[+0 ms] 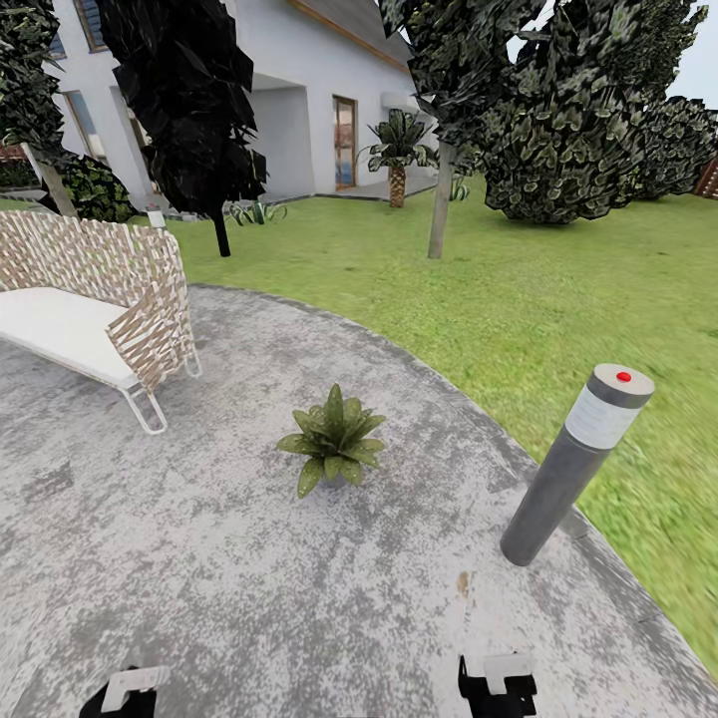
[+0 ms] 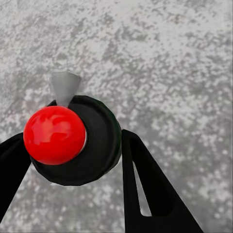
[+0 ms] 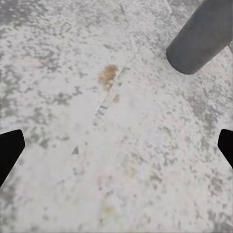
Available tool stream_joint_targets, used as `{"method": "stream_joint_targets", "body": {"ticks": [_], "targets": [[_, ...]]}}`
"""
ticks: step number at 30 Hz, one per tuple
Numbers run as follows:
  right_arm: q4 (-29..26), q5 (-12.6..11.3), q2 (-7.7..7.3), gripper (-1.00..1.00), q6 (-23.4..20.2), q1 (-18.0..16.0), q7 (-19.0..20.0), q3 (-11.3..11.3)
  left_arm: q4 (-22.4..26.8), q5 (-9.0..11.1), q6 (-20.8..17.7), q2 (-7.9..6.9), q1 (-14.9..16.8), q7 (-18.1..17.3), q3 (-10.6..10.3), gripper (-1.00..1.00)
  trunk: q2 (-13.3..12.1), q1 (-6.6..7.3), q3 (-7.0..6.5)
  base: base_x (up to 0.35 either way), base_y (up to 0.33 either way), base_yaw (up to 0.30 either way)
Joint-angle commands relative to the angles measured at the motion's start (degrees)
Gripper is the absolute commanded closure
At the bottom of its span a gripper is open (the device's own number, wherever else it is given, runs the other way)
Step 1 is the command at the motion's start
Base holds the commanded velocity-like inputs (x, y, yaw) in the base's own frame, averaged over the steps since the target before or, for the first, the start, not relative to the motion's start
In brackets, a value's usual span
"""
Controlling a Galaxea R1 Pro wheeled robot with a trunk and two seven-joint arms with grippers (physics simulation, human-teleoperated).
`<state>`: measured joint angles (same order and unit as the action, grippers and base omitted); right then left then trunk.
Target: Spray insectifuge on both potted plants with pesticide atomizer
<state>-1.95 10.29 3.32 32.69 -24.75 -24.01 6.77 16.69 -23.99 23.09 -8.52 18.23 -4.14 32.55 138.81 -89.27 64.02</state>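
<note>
In the left wrist view the pesticide atomizer [image 2: 94, 145] is seen from above: a black spray head with a red tip [image 2: 54, 135] and a grey nozzle. My left gripper [image 2: 73, 162] is shut on it, one black finger on each side, above grey paving. One potted plant [image 1: 334, 440], a low green rosette in a tiny grey pot, stands on the paving ahead of me, midway between my arms. My left gripper [image 1: 128, 690] sits at the head view's lower edge. My right gripper [image 1: 497, 686] [image 3: 116, 148] is open over bare paving with nothing between its fingers.
A grey bollard lamp [image 1: 578, 464] with a red dot stands at the paving's right edge, close to my right arm [image 3: 199, 41]. A woven chair [image 1: 95, 304] with a white cushion is at the left. Lawn [image 1: 519, 289], trees and a white house lie beyond.
</note>
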Motion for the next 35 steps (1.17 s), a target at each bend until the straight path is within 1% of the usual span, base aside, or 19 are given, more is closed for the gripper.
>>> {"method": "stream_joint_targets", "body": {"ticks": [1, 4, 7, 9, 12, 19, 26, 30, 35], "targets": [[0.08, 0.26, 0.01, -1.0, -0.09, -0.04, -0.6, 0.44, -0.05, -0.18, 0.2, 0.04, 0.05, -0.43, 0.49, 1.0, 0.02, 0.01, 0.04, 0.0, 0.0, 0.0], [0.1, 0.26, 0.15, -1.0, -0.09, -0.04, -0.58, 0.49, -0.07, -0.18, 0.21, 0.14, 0.05, -0.43, 0.49, 1.0, 0.02, 0.01, 0.04, 0.0, 0.0, 0.0], [0.34, 0.61, 0.73, -1.0, -0.01, -0.04, -0.45, 0.69, -0.08, -0.18, 0.21, 0.11, 0.05, -0.43, 0.49, 1.0, 0.02, 0.01, 0.04, 0.0, 0.0, 0.0], [0.42, 0.67, 0.84, -1.0, -0.11, -0.04, -0.45, 0.7, -0.08, -0.18, 0.21, 0.09, 0.05, -0.43, 0.49, 1.0, 0.02, 0.01, 0.04, 0.0, 0.0, 0.0], [0.44, 0.69, 0.74, -1.0, -0.27, -0.01, -0.49, 0.66, -0.1, -0.18, 0.21, 0.09, 0.05, -0.43, 0.49, 1.0, 0.02, 0.01, 0.04, 0.0, 0.0, 0.0], [0.5, 0.7, 0.52, -1.0, -0.35, 1.85, -0.51, 0.62, -0.11, -0.18, 0.21, 0.08, 0.05, -0.43, 0.49, 1.0, 0.02, 0.01, 0.04, 0.0, 0.0, 0.0], [0.46, 0.71, 0.46, -1.0, -0.35, 2.07, -0.51, 0.62, -0.46, 0.23, 0.31, 0.03, 0.05, -0.35, 0.58, 1.0, 0.02, 0.01, 0.04, 0.0, 0.0, 0.0], [0.45, 0.7, 0.46, -1.0, -0.35, 2.07, -0.51, 0.62, -0.12, 0.55, 0.3, 0.64, 0.12, -0.27, 1.01, 1.0, 0.02, 0.01, 0.04, 0.0, 0.0, 0.0], [0.47, 0.7, 0.46, -1.0, -0.35, 2.07, -0.51, 0.62, -0.47, 0.54, 0.37, 0.7, 0.13, -0.26, 0.77, 1.0, 0.02, 0.01, 0.04, 0.0, 0.0, 0.0]]}}
